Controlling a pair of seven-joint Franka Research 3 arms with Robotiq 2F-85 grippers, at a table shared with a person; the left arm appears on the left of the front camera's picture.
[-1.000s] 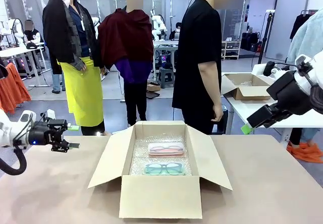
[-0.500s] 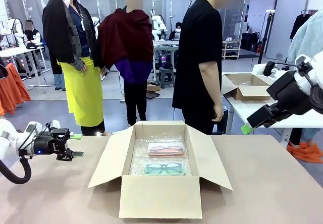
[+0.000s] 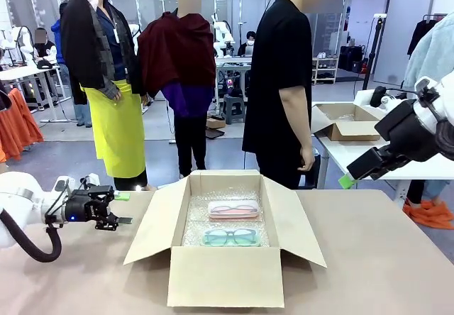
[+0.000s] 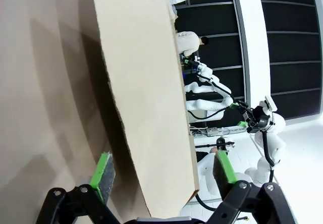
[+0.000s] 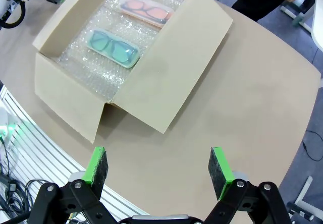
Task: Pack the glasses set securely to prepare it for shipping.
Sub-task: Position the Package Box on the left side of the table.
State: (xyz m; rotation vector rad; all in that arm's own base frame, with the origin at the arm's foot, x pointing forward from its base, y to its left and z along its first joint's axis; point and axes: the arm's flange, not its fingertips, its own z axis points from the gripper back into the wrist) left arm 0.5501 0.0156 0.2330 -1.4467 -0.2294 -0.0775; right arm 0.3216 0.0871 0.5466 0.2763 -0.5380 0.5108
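Note:
An open cardboard box (image 3: pixel 223 276) stands mid-table, lined with bubble wrap (image 3: pixel 195 219). In it lies the glasses set: the pink-framed case (image 3: pixel 233 208) (image 5: pixel 146 9) at the back and the mint-teal case (image 3: pixel 229 237) (image 5: pixel 113 46) in front. My left gripper (image 3: pixel 122 208) (image 4: pixel 163 171) hovers open low over the table, pointing at the box's left flap (image 3: pixel 152 223) (image 4: pixel 146 108), close to it but apart. High over the table's right side, my right gripper (image 3: pixel 347 180) (image 5: pixel 159 169) is open and empty, looking down on the box (image 5: pixel 70 108).
A person in a black T-shirt (image 3: pixel 284 81) stands at the far edge behind the box, arms down. Another open carton (image 3: pixel 347 123) sits on a separate table at the right. Bare tabletop (image 3: pixel 383 258) lies on both sides of the box.
My left gripper has moved to the right along the table, closer to the box's left flap. The right arm, the box and the cases have stayed put.

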